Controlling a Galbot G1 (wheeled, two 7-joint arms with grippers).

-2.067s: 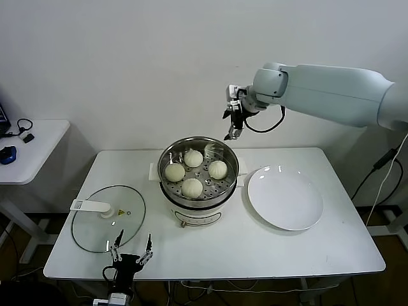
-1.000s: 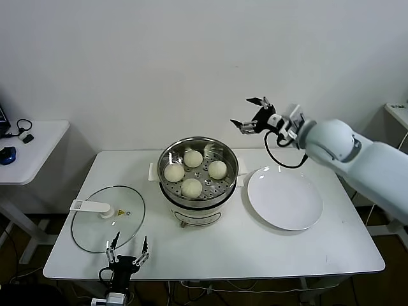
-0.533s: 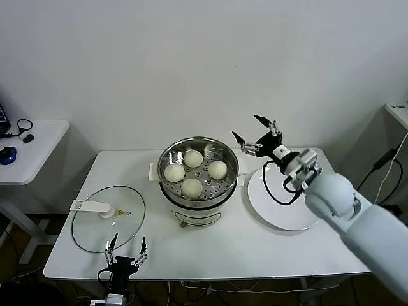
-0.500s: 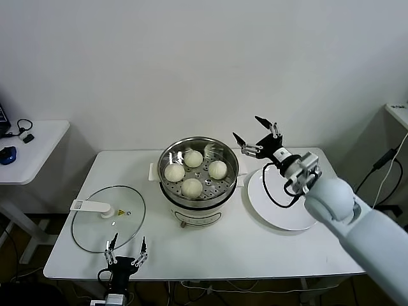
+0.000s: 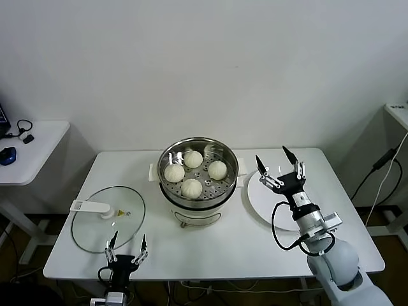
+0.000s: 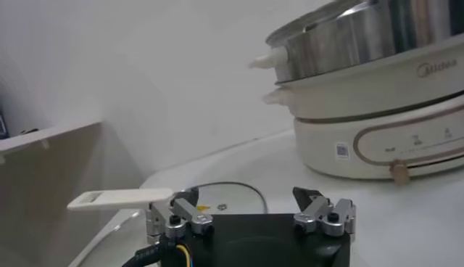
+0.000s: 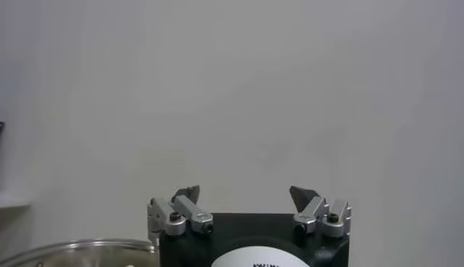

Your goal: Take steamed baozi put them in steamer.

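Now: four baozi in the steamer, both grippers empty

Right gripper (image 5: 279,167) hangs above the near-left part of a flat white plate (image 5: 280,213), its fingers (image 5: 260,165) spread wide apart and pointing up and away, with nothing between them. From its own wrist camera the same right gripper (image 7: 246,196) shows two splayed tips against a blank white wall, and a sliver of the steamer (image 7: 72,254) rim at one corner. Its arm runs down toward the front right edge of the table (image 5: 210,248).

Just left of the plate stands the steamer (image 5: 198,178), a round shiny steel pot on a white base with a perforated tray inside. Four steamed baozi (image 5: 192,187) sit on that tray, apart from one another: one at the back, one on the left, one on the right and one at the front.

Farther left, one round glass lid (image 5: 108,218) with a white handle lies flat on the table, well apart from the steamer.

Left gripper (image 5: 126,245) is parked at the front edge of the table, just in front of the lid, fingers apart and holding nothing. Its wrist camera shows the left gripper (image 6: 250,204) low over the tabletop, with the steamer (image 6: 377,94) side-on beyond it and the lid's handle close by.
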